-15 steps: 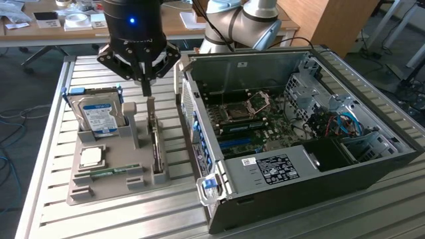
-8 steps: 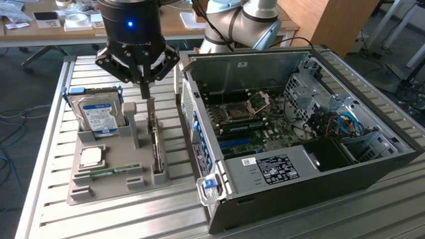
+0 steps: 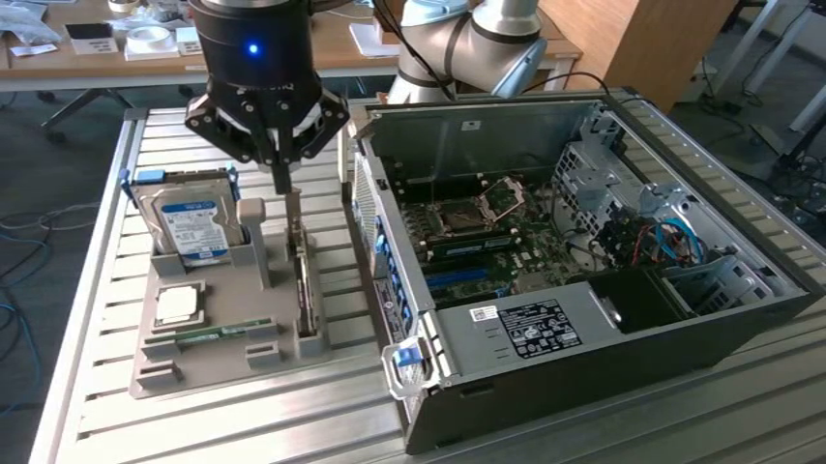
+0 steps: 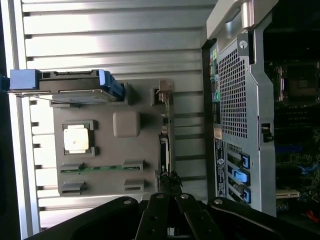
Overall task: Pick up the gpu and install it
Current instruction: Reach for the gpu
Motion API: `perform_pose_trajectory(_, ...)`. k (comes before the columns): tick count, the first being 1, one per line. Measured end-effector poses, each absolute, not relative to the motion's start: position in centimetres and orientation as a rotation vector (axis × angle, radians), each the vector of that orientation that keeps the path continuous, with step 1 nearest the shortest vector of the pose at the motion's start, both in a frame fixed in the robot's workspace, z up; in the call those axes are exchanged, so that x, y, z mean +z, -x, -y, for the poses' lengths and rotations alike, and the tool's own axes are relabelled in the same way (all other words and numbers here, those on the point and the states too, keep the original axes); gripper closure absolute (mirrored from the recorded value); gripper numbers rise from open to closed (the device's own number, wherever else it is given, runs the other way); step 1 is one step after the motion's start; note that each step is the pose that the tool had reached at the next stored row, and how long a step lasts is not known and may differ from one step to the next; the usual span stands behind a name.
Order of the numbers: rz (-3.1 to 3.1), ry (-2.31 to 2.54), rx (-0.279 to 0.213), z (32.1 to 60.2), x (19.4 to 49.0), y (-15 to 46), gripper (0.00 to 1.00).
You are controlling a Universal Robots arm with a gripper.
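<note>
The gpu [image 3: 305, 280] is a thin dark card standing on edge in a slot of the grey holder [image 3: 213, 372], with its pale end bracket [image 3: 294, 217] at the far end. My gripper [image 3: 278, 182] hangs just above that far end, slightly to the exterior view's left of it, fingers pressed together and nothing between them. In the wrist view the gpu [image 4: 165, 145] appears edge-on, and my gripper [image 4: 170, 182] overlaps one end of it. I cannot tell whether the fingertips touch the card.
The holder [image 4: 127, 157] also carries a blue-labelled hard drive [image 3: 191, 224], a square processor [image 3: 178, 304] and a green RAM stick [image 3: 213, 333]. The open computer case [image 3: 581, 324] lies at the exterior view's right, its motherboard [image 3: 490, 242] exposed. Everything rests on a slatted metal table [image 3: 232, 425].
</note>
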State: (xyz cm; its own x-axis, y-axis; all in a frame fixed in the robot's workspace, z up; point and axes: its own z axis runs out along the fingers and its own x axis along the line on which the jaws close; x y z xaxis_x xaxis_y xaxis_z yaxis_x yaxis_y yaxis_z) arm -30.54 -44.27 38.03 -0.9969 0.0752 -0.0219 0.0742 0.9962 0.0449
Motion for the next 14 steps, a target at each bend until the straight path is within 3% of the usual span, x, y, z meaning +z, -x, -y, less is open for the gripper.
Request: perform_pose_trajectory(14, -3.118, -0.117, 0.069, 44.70, 38.00, 30.37, 0.89)
